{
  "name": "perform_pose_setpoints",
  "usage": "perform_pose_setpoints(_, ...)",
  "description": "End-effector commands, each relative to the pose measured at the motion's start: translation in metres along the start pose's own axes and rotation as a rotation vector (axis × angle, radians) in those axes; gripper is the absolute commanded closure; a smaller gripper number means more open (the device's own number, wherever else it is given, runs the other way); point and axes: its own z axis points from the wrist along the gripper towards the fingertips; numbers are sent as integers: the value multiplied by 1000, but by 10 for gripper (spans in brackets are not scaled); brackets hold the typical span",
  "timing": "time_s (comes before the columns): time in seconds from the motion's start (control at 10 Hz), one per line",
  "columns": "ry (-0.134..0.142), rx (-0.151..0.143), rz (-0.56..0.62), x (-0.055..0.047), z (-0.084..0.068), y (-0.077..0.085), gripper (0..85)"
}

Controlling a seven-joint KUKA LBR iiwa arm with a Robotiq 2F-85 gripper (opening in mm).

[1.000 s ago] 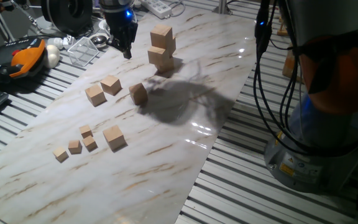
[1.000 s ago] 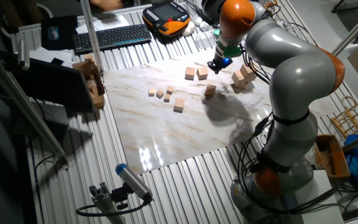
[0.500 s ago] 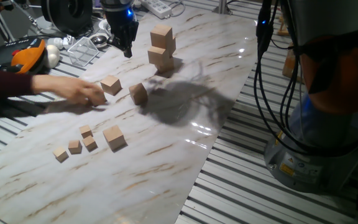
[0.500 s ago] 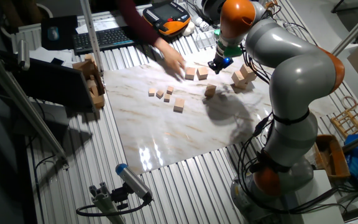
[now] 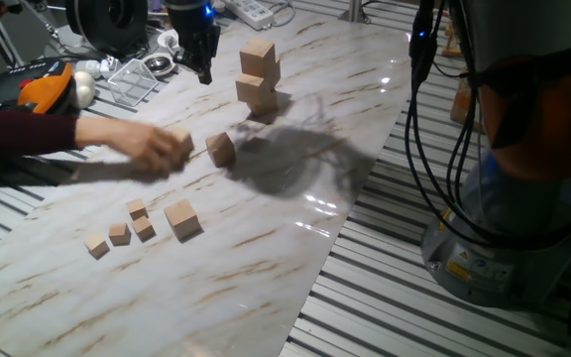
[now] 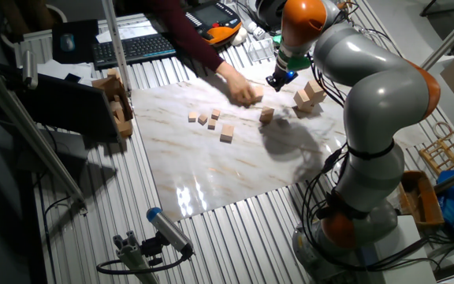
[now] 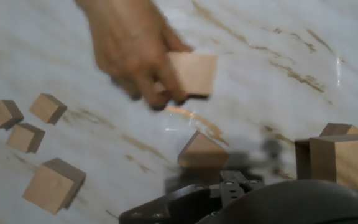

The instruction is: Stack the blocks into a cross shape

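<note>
- Several plain tan wooden blocks [image 5: 260, 71] sit stacked near the marble board's [image 5: 295, 238] far edge.
- One hand [image 5: 152, 149] grips another block [image 7: 193, 73].
- Gripper [image 5: 202, 69] hovers above; it's shut.

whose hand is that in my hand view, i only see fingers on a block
Observer: A person's hand with a dark red sleeve, reaching in from the keyboard side.
Operator: where's my gripper relative to it
Observer: The gripper hangs above the table, apart from the hand and beside the stack.
Operator: how tall is that stack
Observer: At least two levels of blocks.
</note>
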Motion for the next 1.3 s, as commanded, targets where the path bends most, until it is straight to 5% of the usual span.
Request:
perform_pose_setpoints(0.0,-4,6,-4,0,0,-1,850)
perform_pose_setpoints(0.5,4,-3,10,0,1,-4,850)
perform_pose_setpoints(0.8,-33,22,20,-1,2,0,850)
perform_pose_setpoints(1.2,-30,13,-12,1,-4,-1,850)
